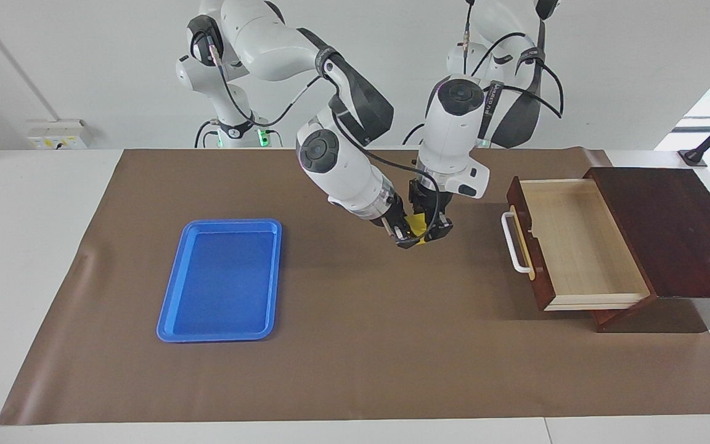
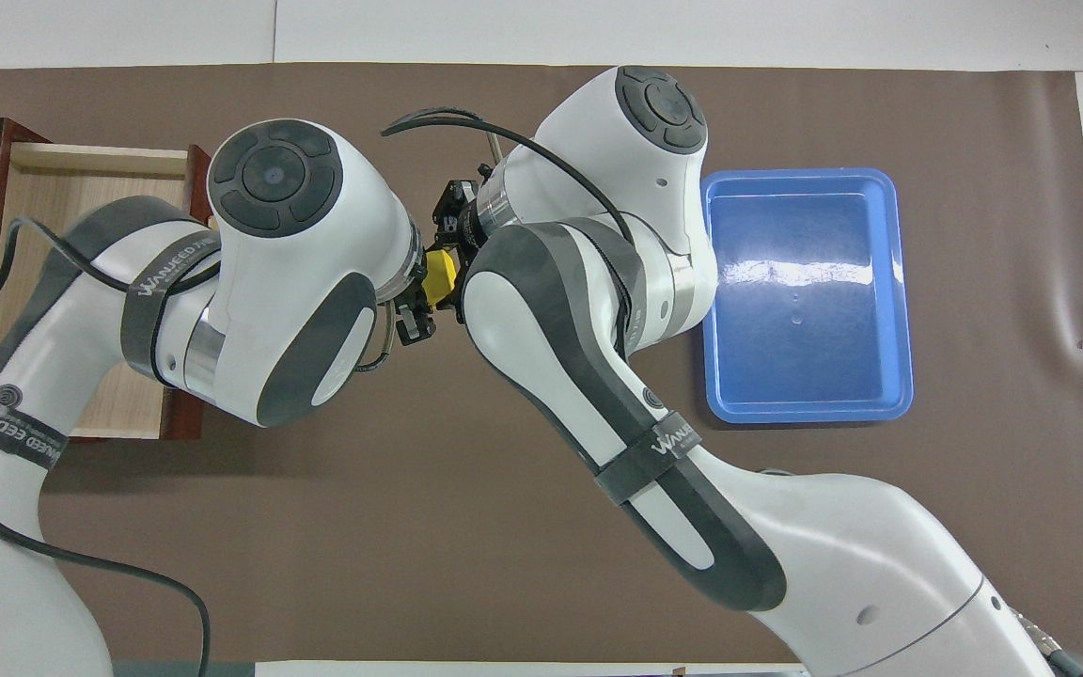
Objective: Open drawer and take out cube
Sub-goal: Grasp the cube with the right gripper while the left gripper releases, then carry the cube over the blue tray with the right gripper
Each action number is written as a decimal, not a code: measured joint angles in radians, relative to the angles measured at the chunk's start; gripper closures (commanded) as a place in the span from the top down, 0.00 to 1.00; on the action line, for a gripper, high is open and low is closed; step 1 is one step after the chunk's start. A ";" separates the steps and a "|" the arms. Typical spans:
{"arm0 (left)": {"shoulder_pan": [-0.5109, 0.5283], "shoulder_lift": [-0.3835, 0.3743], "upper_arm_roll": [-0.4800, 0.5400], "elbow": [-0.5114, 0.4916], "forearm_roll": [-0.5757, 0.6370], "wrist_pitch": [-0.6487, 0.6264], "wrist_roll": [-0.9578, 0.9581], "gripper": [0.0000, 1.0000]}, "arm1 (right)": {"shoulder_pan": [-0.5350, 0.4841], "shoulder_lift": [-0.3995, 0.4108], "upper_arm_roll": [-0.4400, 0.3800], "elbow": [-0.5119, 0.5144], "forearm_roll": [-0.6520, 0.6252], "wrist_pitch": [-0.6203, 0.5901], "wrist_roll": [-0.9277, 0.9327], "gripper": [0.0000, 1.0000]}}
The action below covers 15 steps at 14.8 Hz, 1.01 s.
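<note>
The drawer (image 1: 577,240) stands pulled out at the left arm's end of the table, its pale wooden inside bare; it also shows in the overhead view (image 2: 43,188). The yellow cube (image 1: 416,223) is up in the air over the brown mat, between the drawer and the blue tray, and shows in the overhead view too (image 2: 438,273). My left gripper (image 1: 430,222) comes down from above and is letting go of the cube. My right gripper (image 1: 405,234) reaches in from the tray's side and meets the cube. In the overhead view both hands (image 2: 410,306) (image 2: 457,249) are largely hidden by the arms.
A flat blue tray (image 1: 222,280) lies empty on the mat toward the right arm's end, also in the overhead view (image 2: 805,291). The dark reddish-brown cabinet (image 1: 669,228) holds the drawer. A brown mat (image 1: 355,345) covers the table.
</note>
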 measured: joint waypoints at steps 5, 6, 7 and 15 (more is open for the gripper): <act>0.030 0.000 0.019 -0.001 0.006 -0.049 0.114 1.00 | -0.014 0.000 -0.009 0.005 -0.004 -0.002 -0.001 0.00; 0.048 0.000 0.021 -0.005 0.006 -0.057 0.150 1.00 | -0.022 -0.002 -0.010 0.007 -0.006 -0.002 -0.007 0.00; 0.069 0.000 0.023 -0.012 0.006 -0.063 0.194 1.00 | -0.042 -0.006 -0.012 0.007 -0.006 -0.002 -0.017 0.00; 0.245 -0.031 0.028 -0.113 0.045 -0.066 0.579 1.00 | -0.403 -0.047 -0.015 -0.108 0.007 -0.059 -0.320 0.00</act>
